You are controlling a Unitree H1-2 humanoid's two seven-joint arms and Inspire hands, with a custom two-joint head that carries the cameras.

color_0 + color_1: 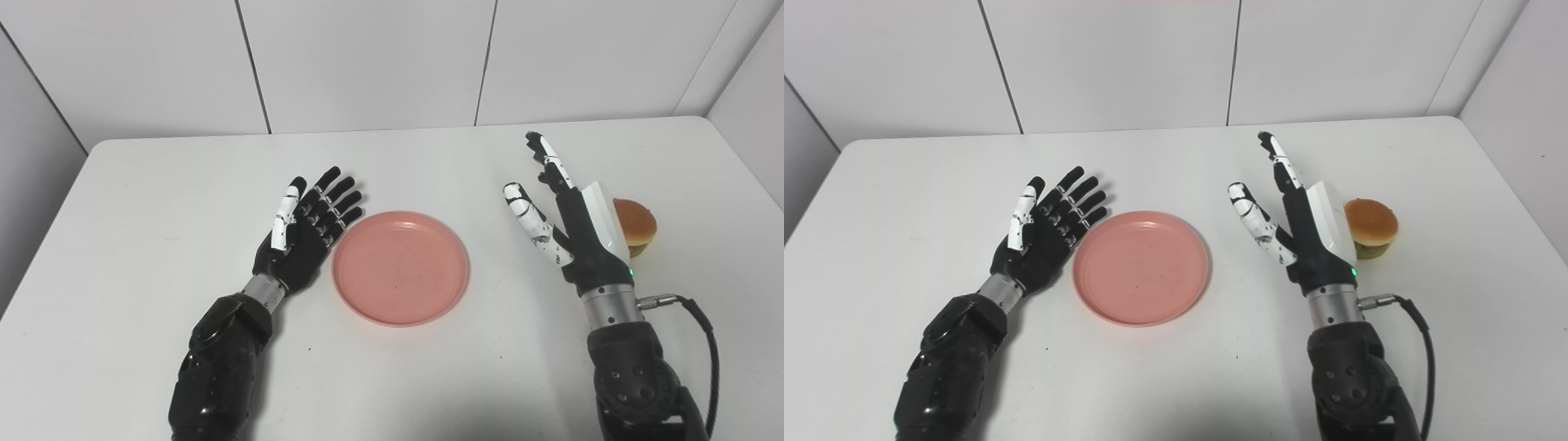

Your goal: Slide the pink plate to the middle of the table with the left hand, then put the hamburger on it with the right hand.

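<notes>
Right eye view: both hands were seen empty and spread, and the hamburger (1371, 226) behind the right hand (1301, 236) could be knocked over.

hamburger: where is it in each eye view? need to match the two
Left eye view: hamburger at right, partly hidden behind the right hand.
Right eye view: hamburger in full view, just right of that hand.
Shared landmark: pink plate, mid-table, left of the hand.

Bright, even overhead light, no harsh glare. White table (429, 380) slightly washed out. Soft shadows fall toward the near edge beneath both forearms, w/ a thin one under the pink plate (401, 267) rim. Both views sharp, no motion blur; slight dimming at corners.
</notes>
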